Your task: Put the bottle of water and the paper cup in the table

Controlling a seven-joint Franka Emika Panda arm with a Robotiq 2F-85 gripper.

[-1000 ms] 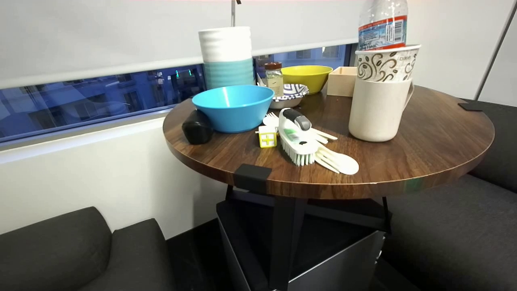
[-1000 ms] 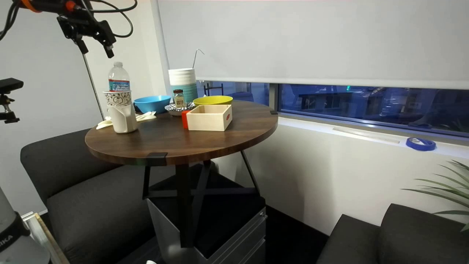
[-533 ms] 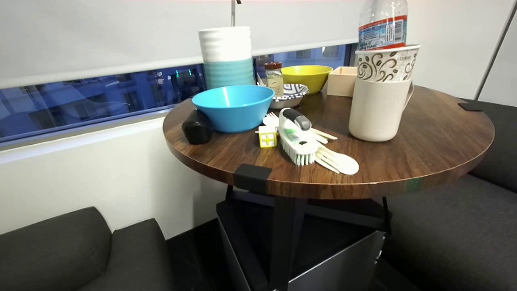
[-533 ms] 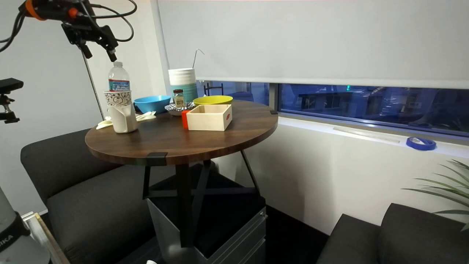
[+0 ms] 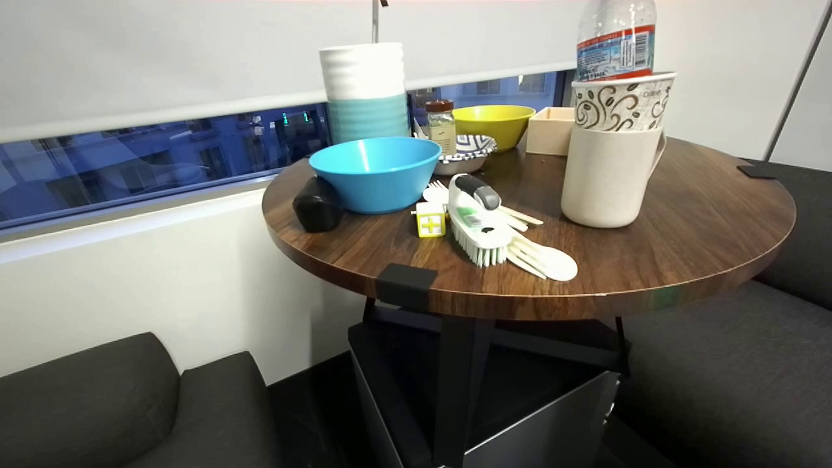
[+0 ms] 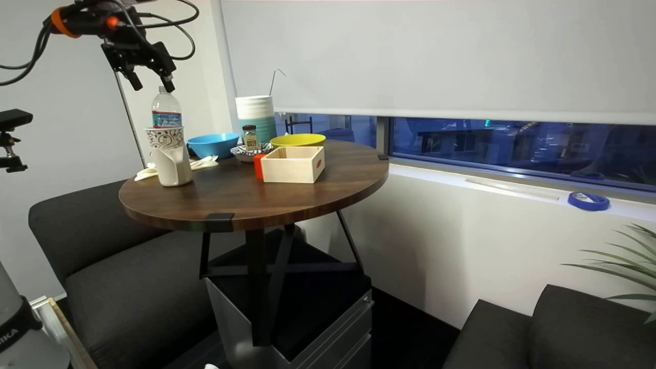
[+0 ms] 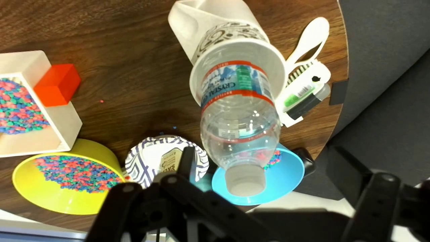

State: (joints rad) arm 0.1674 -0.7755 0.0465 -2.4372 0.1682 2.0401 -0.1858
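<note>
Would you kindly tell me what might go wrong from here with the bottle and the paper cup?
The open gripper is close to the bottle, so a slightly off-centre approach might knock it and topple the whole stack. The bottle stands inside the paper cup, itself nested in the cream mug, so lifting one could drag the next along.

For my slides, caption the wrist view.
Open gripper near water bottle in paper cup, nested in cream jug.

Bottle: glossy plastic; cup: paper; tabletop: smooth wood-grain.
</note>
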